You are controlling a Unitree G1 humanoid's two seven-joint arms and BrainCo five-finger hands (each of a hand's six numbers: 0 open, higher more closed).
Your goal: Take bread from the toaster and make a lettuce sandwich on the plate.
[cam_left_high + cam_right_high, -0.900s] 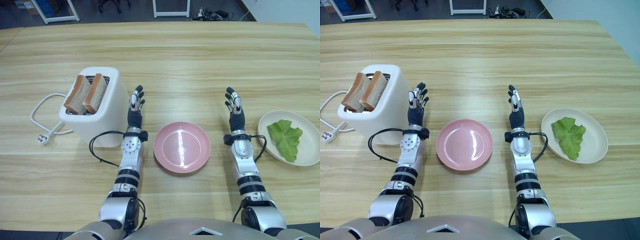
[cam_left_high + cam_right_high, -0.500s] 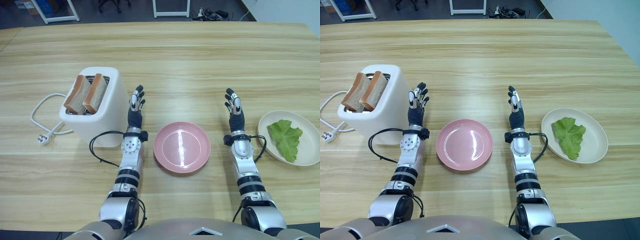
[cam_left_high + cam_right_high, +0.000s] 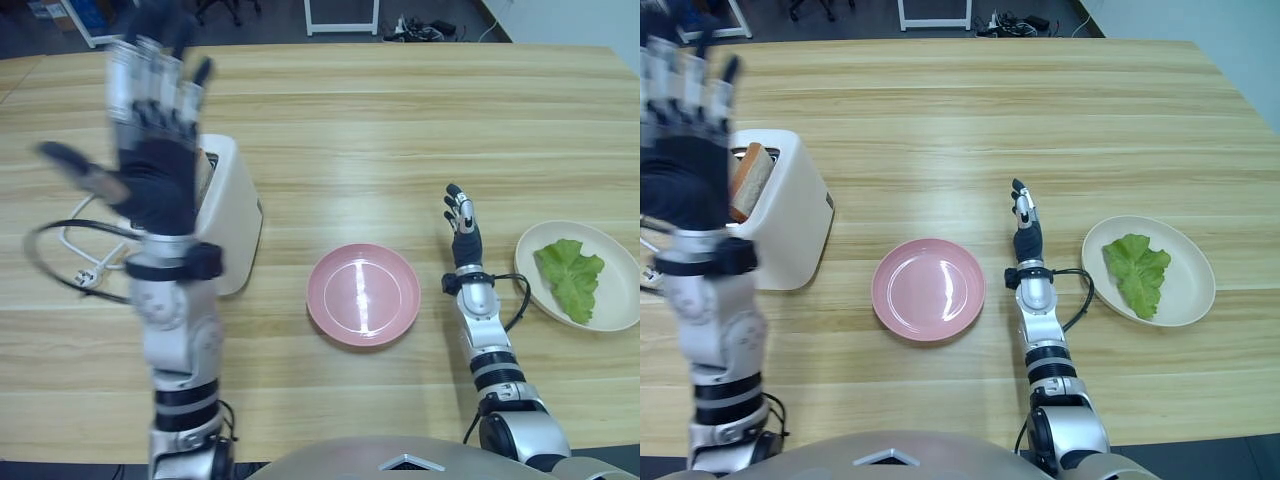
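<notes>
The white toaster [image 3: 232, 220] stands at the table's left, and a bread slice [image 3: 752, 182] sticks up from its slots. My left hand [image 3: 152, 140] is raised high in front of the toaster, fingers spread and open, hiding most of its top. The empty pink plate [image 3: 363, 295] lies at the centre. My right hand [image 3: 460, 222] is held open above the table between the pink plate and a cream plate [image 3: 612, 318], which holds a lettuce leaf [image 3: 571, 276].
The toaster's white cord and plug [image 3: 88, 275] trail to the left on the wooden table [image 3: 380, 130]. Chair and frame legs stand on the floor beyond the far edge.
My left hand has risen quickly from beside the toaster to a high spot in front of it. The right hand has drawn back slightly towards me.
</notes>
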